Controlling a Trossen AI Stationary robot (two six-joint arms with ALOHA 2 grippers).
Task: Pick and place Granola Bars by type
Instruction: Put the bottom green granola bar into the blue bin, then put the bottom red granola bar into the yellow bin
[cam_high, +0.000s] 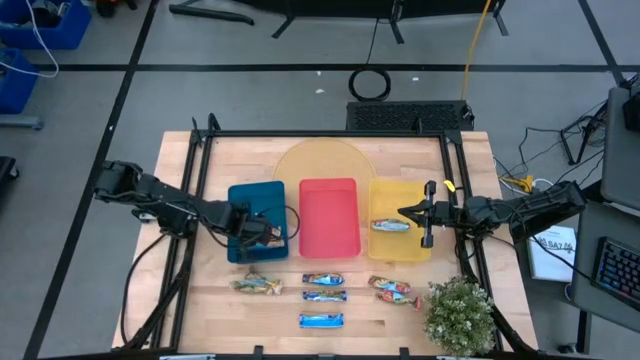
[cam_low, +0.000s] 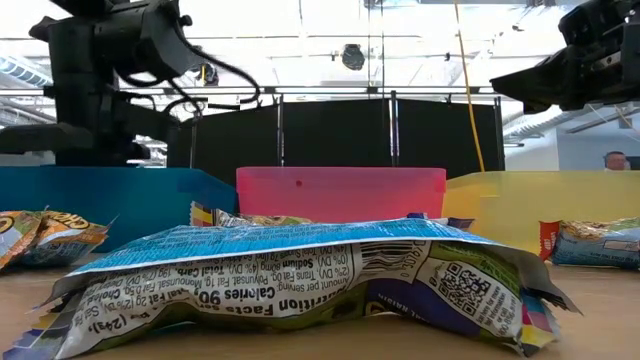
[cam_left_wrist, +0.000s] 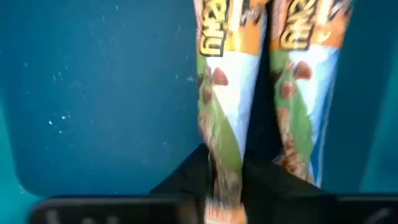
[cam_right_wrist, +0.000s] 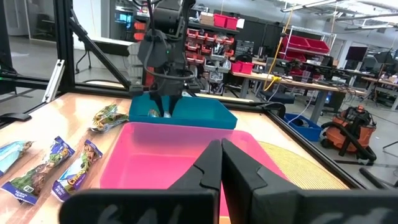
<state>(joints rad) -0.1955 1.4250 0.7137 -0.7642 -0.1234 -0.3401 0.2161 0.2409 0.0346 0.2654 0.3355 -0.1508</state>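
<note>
My left gripper (cam_high: 262, 232) points down into the blue tray (cam_high: 243, 205) and is opening around a green-and-orange wrapped granola bar (cam_left_wrist: 221, 93). A second bar of the same kind (cam_left_wrist: 305, 93) lies beside it on the tray floor. My right gripper (cam_high: 403, 213) is shut and empty, hovering at the yellow tray's (cam_high: 385, 195) outer edge, beside a bar (cam_high: 392, 225) lying in that tray. On the table's near side lie a green-gold bar (cam_high: 255, 285), three blue-white bars (cam_high: 323, 295) and two red-orange bars (cam_high: 392, 291). My left gripper has the bar's near end (cam_left_wrist: 219, 180) between its two fingers, coming from above and pointing down into the blue tray. The bar runs away from the fingers along the tray floor. I cannot tell whether it rests there or is lifted.
The red tray (cam_high: 330, 190) stands between the blue and yellow trays. A round yellow mat (cam_high: 320, 160) lies behind them. A potted plant (cam_high: 460, 315) stands at the near right corner. Dark frame rails (cam_high: 200, 160) run along the table's sides.
</note>
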